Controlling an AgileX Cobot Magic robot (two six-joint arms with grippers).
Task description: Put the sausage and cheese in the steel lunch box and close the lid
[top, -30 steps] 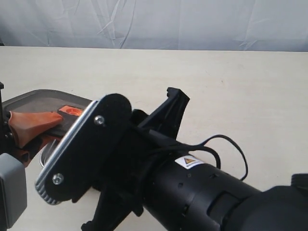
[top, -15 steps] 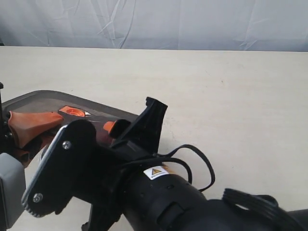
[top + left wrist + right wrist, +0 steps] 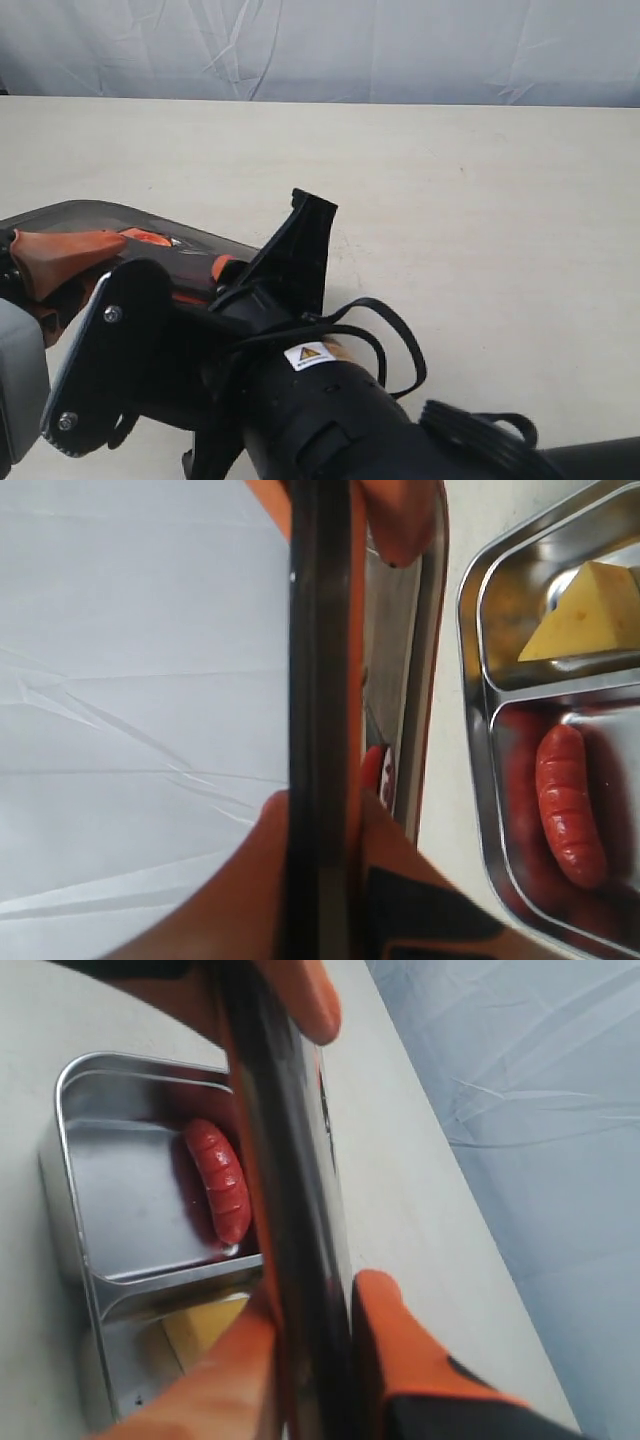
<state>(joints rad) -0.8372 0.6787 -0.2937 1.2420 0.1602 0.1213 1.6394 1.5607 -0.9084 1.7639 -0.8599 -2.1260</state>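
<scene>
Gripping opposite edges of the lid (image 3: 318, 660), left gripper (image 3: 320, 870) and right gripper (image 3: 310, 1360) held it clear of the box (image 3: 472, 680) beneath them, sausage (image 3: 570, 805) and cheese (image 3: 590, 610) already in separate compartments; judged next: level, align, lower it onto the rim.

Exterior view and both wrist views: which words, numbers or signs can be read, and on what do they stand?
Warning sticker on the right arm: a yellow triangle sign; its print is too small to read.
No other text in any view.
</scene>
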